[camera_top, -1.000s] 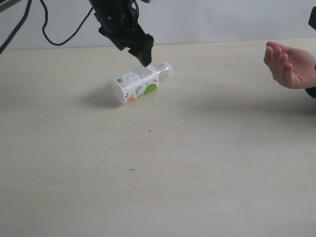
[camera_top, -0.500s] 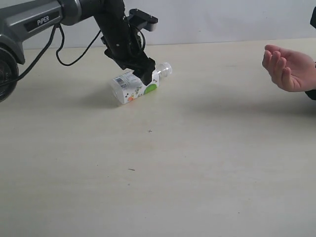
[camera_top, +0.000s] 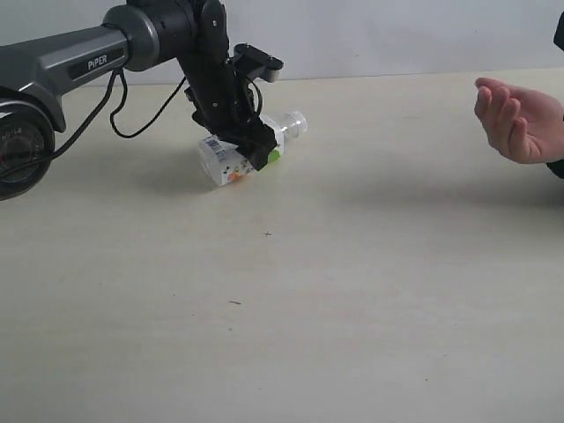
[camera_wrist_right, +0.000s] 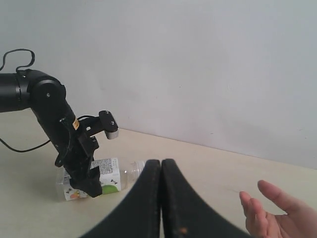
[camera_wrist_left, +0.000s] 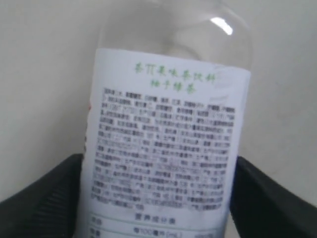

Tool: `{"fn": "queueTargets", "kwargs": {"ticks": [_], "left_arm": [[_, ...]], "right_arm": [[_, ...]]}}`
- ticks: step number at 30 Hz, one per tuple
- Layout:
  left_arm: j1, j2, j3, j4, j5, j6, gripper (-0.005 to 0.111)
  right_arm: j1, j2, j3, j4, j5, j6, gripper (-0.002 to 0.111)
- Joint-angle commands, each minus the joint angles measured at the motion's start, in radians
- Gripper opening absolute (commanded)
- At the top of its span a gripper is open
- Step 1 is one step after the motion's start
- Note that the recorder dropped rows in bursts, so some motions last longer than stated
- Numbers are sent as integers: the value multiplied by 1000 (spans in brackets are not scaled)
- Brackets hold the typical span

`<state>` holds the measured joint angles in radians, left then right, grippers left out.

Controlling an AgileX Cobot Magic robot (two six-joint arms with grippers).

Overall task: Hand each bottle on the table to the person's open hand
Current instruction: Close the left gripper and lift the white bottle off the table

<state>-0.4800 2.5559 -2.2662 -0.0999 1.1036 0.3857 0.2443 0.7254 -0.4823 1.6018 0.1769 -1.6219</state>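
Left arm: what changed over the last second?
The left gripper came down onto the bottle and now straddles its label; whether it has clamped is unclear. The bottle lies in the same spot, and the person's hand stays open.

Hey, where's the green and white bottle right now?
In the exterior view the bottle lies on its side on the table, left of centre toward the far edge, straddled by the left gripper, well apart from the open hand at the right.

bottle (camera_top: 222, 164) laid on its side on table (camera_top: 352, 291), left of centre, toward far edge. left gripper (camera_top: 251, 145) set over it, fingers (camera_wrist_left: 39, 198) placed either side. person's hand (camera_top: 515, 119) held at far right, well apart from bottle.
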Motion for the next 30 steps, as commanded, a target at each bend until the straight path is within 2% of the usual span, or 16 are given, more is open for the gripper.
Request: {"fn": "queueTargets", "kwargs": {"ticks": [1, 3, 6, 7, 16, 22, 30], "left_arm": [[0, 0, -5, 1, 5, -5, 52], [0, -2, -5, 1, 21, -5, 35], [0, -8, -5, 1, 44, -5, 4], [0, -11, -5, 1, 49, -2, 1], [0, -58, -5, 1, 75, -95, 0], [0, -93, -5, -14, 75, -215, 0], [-37, -111, -5, -16, 74, -339, 0]], "right_arm": [[0, -4, 4, 0, -3, 1, 0], [0, -4, 4, 0, -3, 1, 0], [0, -4, 4, 0, -3, 1, 0], [0, -4, 4, 0, -3, 1, 0], [0, -4, 4, 0, -3, 1, 0], [0, -4, 4, 0, -3, 1, 0], [0, -4, 4, 0, -3, 1, 0]]}}
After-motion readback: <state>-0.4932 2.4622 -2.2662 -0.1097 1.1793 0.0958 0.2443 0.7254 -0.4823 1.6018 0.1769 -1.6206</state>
